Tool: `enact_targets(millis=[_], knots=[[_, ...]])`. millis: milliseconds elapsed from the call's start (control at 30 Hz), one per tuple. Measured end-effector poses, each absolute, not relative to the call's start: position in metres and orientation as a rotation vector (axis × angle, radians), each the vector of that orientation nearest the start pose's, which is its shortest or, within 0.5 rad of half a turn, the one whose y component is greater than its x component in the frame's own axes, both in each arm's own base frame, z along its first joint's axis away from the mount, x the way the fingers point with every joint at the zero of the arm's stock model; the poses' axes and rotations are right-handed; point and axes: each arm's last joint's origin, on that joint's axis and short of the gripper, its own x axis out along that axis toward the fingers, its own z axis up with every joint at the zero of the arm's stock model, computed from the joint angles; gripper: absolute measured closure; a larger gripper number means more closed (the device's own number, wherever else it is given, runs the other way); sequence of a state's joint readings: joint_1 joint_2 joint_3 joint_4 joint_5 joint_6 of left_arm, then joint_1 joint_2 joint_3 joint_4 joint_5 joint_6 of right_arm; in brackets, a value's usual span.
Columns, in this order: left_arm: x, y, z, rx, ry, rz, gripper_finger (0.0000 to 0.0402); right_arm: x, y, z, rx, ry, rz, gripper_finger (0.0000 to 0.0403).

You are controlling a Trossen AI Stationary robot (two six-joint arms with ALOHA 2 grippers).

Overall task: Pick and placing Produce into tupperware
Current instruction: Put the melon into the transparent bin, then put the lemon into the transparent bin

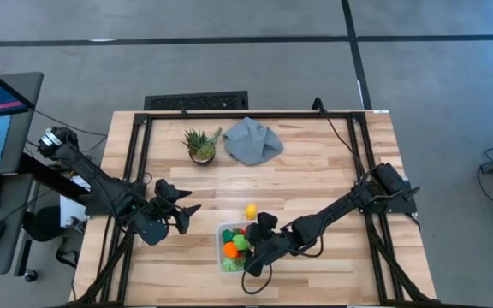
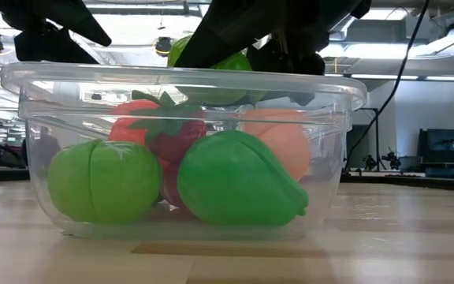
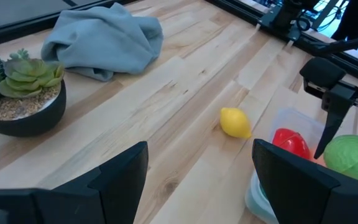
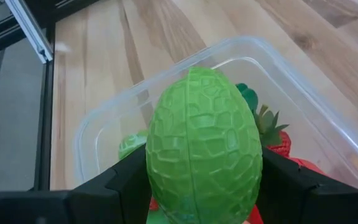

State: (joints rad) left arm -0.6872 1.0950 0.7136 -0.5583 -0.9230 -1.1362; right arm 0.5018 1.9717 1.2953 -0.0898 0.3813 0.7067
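Observation:
The clear tupperware (image 1: pixel 222 229) stands near the table's front edge and holds several produce pieces: a green one (image 2: pixel 105 180), a strawberry (image 2: pixel 168 130), a peach (image 2: pixel 278 138) and a green pod shape (image 2: pixel 239 180). My right gripper (image 4: pixel 204 186) is over the container, shut on a green cabbage (image 4: pixel 204 146). A yellow lemon (image 1: pixel 251 210) lies on the wood just beyond the container. Left of the container, my left gripper (image 1: pixel 187 214) hovers open with nothing between its fingers (image 3: pixel 129 174), pointing toward the lemon (image 3: pixel 235 122). My right gripper pinches the green cabbage by two opposite sides (image 4: pixel 157 168) between its two fingers, which slant down from the table's right. The cabbage (image 2: pixel 211 63) hangs at about rim height over the container. Whether it touches the pieces below, I cannot tell.
A small potted plant (image 1: pixel 201 145) and a crumpled grey cloth (image 1: pixel 252 141) sit at the table's far side. Black frame rails (image 1: pixel 135 162) run along the left and right edges. Bare wood lies between the lemon and the cloth.

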Motion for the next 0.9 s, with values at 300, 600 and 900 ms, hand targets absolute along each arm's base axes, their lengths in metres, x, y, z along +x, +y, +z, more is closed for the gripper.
enact_targets(millis=[300, 600, 900], knots=[[0.169, -0.108, 0.234, -0.413, 0.428, 0.528, 0.0123, 0.374, 0.189, 0.174, 0.355, 0.704, -0.130, 0.0120], [0.169, -0.108, 0.234, -0.410, 0.429, 0.528, 0.0123, 0.375, 0.187, 0.174, 0.353, 0.709, -0.135, 0.0086], [0.168, -0.108, 0.234, -0.401, 0.427, 0.532, 0.0123, 0.364, 0.185, 0.207, 0.342, 0.668, -0.104, 0.0097]])
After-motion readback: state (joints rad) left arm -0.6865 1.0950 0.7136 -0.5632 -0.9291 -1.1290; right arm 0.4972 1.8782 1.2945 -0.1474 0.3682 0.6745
